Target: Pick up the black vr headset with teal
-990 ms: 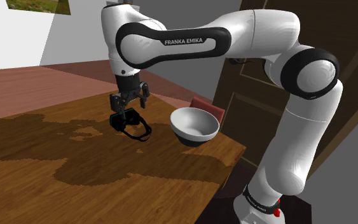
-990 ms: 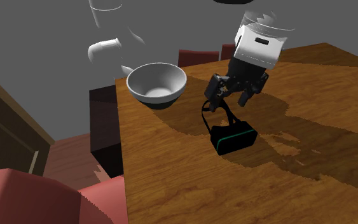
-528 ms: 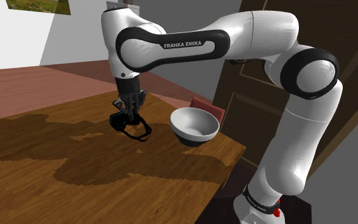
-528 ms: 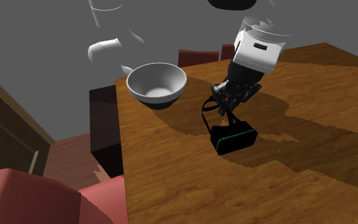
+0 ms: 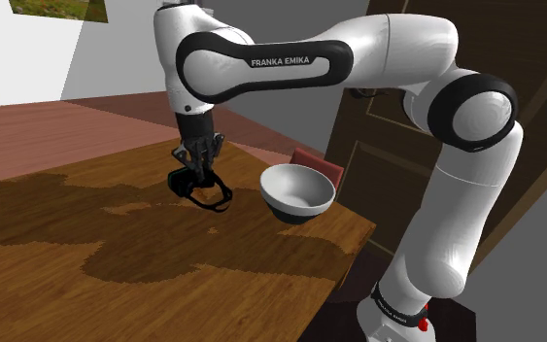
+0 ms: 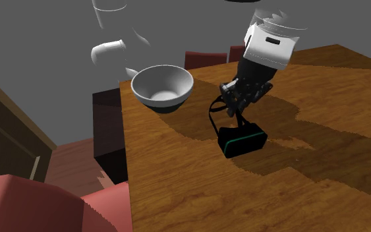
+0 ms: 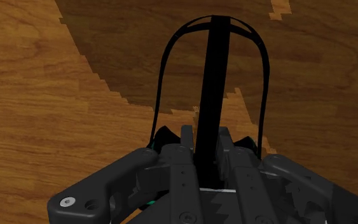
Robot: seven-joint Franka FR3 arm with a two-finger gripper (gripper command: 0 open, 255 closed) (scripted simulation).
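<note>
The black VR headset [image 5: 182,182] with a teal rim [image 6: 242,140] is at the wooden table [image 5: 164,282], near the bowl. My gripper [image 5: 196,167] points down over it and is shut on its black top strap [image 7: 210,76]. In the wrist view the strap runs straight up from between the closed fingers [image 7: 208,172], and the thin side bands loop around it. In the second exterior view the gripper [image 6: 238,109] clasps the strap just above the headset's body. Whether the body still rests on the wood I cannot tell.
A white bowl [image 5: 297,191] [image 6: 163,86] stands near the table's edge, close beside the headset. Red chairs [image 6: 32,204] [image 6: 203,59] stand around the table's corner. A dark wooden door [image 5: 388,136] rises behind the arm.
The fingers, wide apart a second ago, have closed on the headset's top strap. Since half a second ago the hand and the headset have shifted slightly upward.
</note>
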